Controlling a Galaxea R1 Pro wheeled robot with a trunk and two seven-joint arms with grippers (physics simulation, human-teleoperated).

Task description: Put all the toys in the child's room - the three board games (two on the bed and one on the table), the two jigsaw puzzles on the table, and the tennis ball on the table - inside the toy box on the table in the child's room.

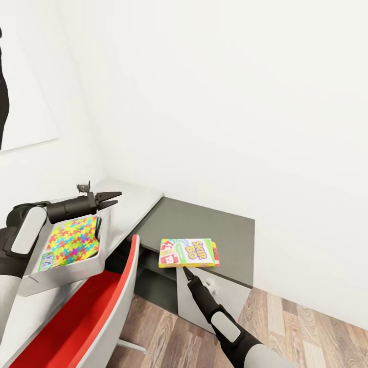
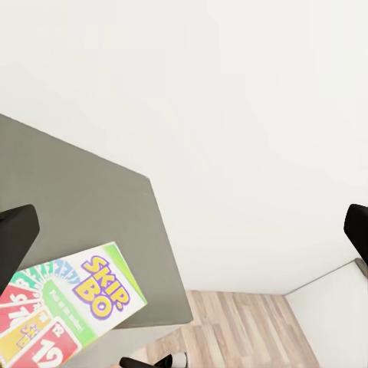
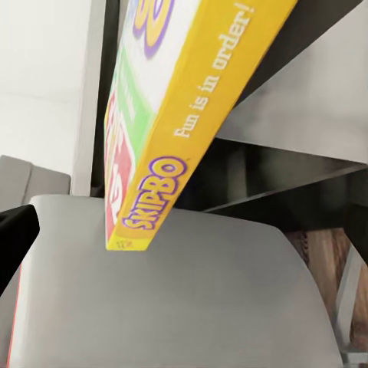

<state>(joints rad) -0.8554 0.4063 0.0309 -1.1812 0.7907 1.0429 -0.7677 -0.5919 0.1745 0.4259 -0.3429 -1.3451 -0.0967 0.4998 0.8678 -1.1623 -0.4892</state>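
red chair [image 1: 110, 301] back between game box [image 1: 188, 253] and toy box [image 1: 66, 273]

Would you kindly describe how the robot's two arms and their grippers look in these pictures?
Both arms have rounded white shell segments joined by matte black joints and wrists. The left gripper ends in slim, tapering black fingers, with a small dark bracket standing above its wrist. The right gripper is likewise black and narrow. No markings or loose cables show.
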